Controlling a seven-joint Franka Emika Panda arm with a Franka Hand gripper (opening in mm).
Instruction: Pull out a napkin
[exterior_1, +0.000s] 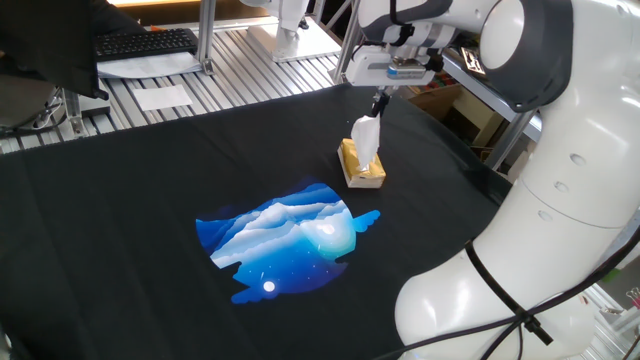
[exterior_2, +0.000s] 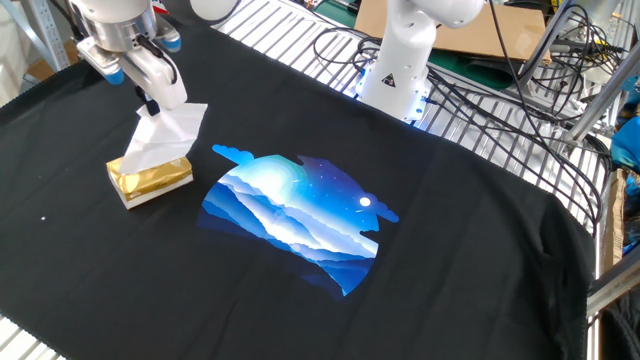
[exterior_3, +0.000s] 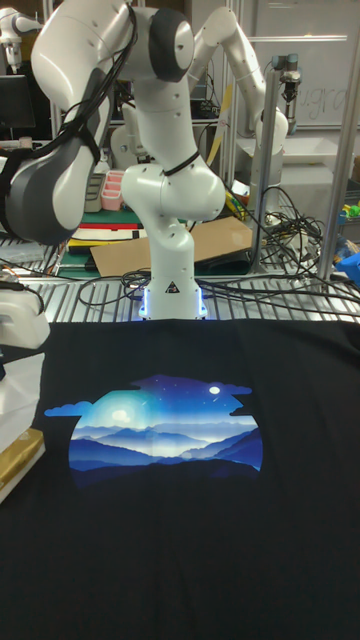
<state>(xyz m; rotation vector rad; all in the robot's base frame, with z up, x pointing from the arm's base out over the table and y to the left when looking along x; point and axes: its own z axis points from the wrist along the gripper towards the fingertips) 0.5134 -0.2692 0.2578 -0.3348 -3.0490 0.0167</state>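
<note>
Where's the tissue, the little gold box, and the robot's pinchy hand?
napkin (exterior_2: 165, 135), the other fixed view, on its middle fold.
box (exterior_2: 150, 179), the other fixed view, on its gold side.
gripper (exterior_2: 151, 104), the other fixed view, at its fingertips.

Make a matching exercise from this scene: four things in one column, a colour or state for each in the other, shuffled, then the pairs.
Things:
1. napkin
2. box
3. cloth
4. gripper

States:
A. black, with a blue landscape print
B. yellow-tan, resting on the cloth
C. jaws pinched on the top of the tissue
D. white, stretched upward out of the box

Pairs: 1-D, 2-B, 3-A, 4-C
</note>
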